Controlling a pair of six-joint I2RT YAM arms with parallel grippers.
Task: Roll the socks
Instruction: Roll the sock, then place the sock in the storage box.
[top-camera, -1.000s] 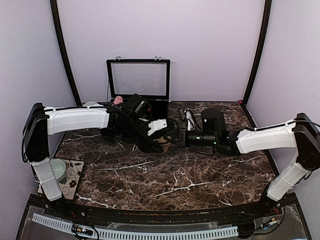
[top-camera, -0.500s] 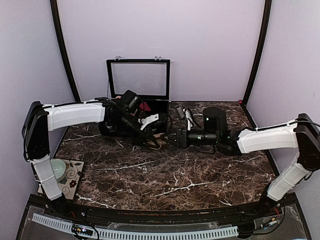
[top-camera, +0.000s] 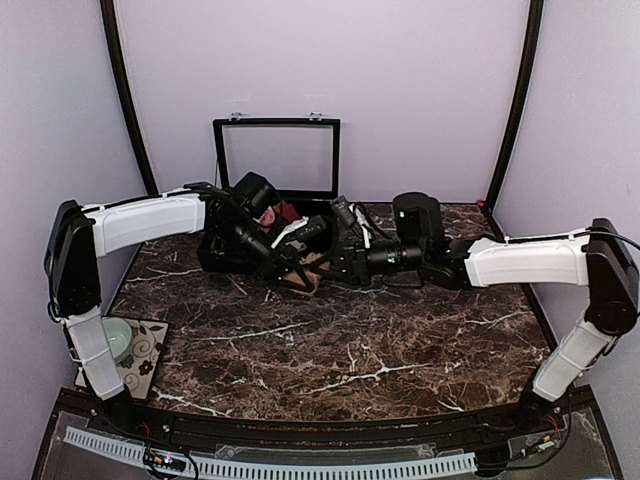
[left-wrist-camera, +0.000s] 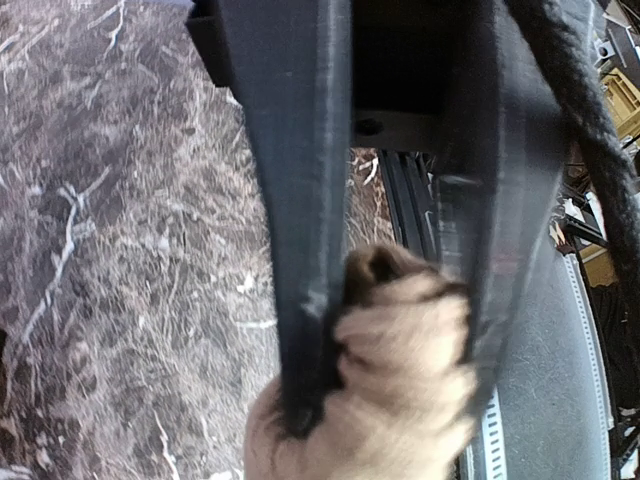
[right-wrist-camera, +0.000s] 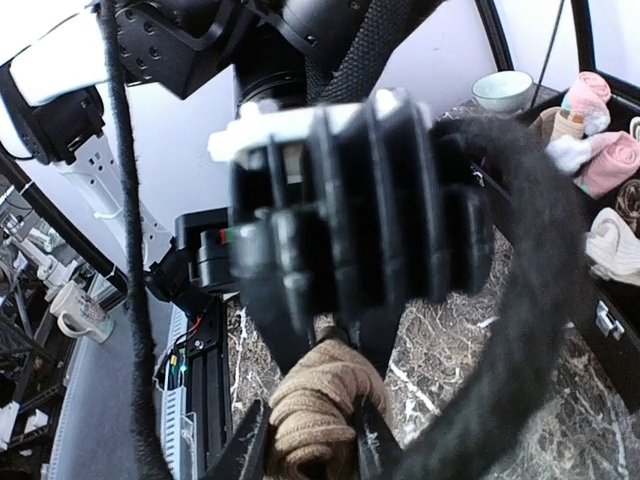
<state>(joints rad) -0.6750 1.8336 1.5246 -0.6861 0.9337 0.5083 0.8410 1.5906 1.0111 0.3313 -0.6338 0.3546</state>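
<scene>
A rolled bundle of tan-brown socks (top-camera: 306, 272) hangs well above the marble table (top-camera: 350, 350), in front of the black box. My left gripper (left-wrist-camera: 390, 400) is shut on it; the tan fabric bulges out between its dark fingers (left-wrist-camera: 300, 300). My right gripper (right-wrist-camera: 308, 455) comes in from the other side, and its two fingertips press against the flanks of the same roll (right-wrist-camera: 318, 410). In the top view the two grippers meet nose to nose, left gripper (top-camera: 288, 262) and right gripper (top-camera: 332, 262). An off-white sock bundle shows in the box.
The black box (top-camera: 222, 258) with its lid (top-camera: 277, 157) raised stands at the back left and holds pink and white bundles (right-wrist-camera: 598, 150). A pale bowl (top-camera: 115, 338) sits on a patterned mat at the near left. Cables lie behind the right arm.
My left gripper closed on the tan socks. My right gripper let go, then closed again round the roll. Both wrists shifted back towards the box.
</scene>
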